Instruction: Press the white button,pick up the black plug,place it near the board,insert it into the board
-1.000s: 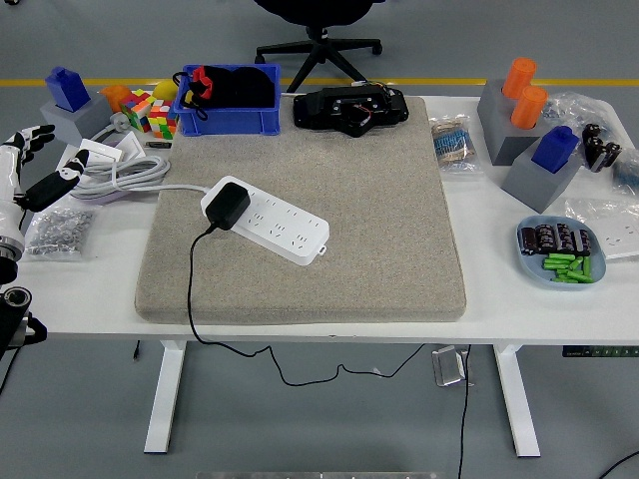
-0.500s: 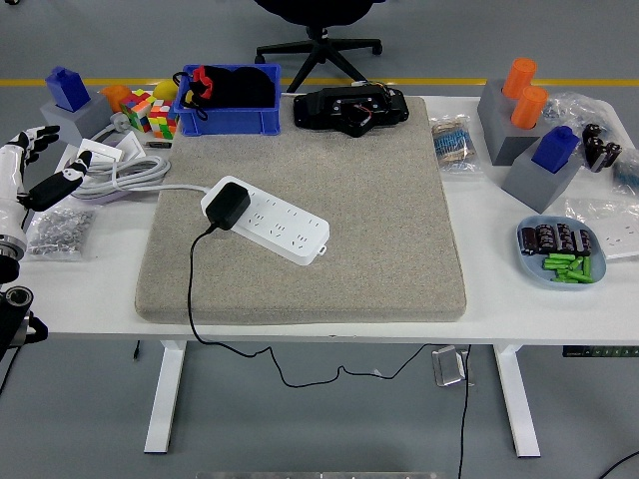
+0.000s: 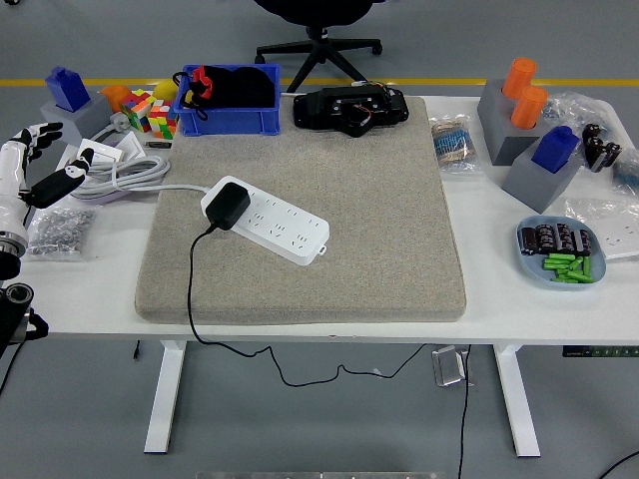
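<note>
A white power strip [image 3: 275, 223] lies at an angle on the grey felt mat [image 3: 329, 239]. The black plug [image 3: 228, 205] sits plugged into the strip's left end, and its black cord [image 3: 192, 289] runs down over the table's front edge. My left hand [image 3: 35, 165] hovers at the far left edge of the table, black fingers spread and holding nothing, well away from the strip. The right hand is out of view. I cannot make out the white button at this distance.
Behind the mat stand a blue bin [image 3: 228, 100] and a black device [image 3: 349, 108]. Colour cubes [image 3: 150, 112], a coiled white cable [image 3: 120, 172] and a bag of screws [image 3: 60, 232] crowd the left. Grey blocks with orange and blue pieces [image 3: 519, 120] and a blue dish [image 3: 561, 252] are on the right.
My left hand has lifted slightly and drifted a little to the right. The plug and strip have not moved.
</note>
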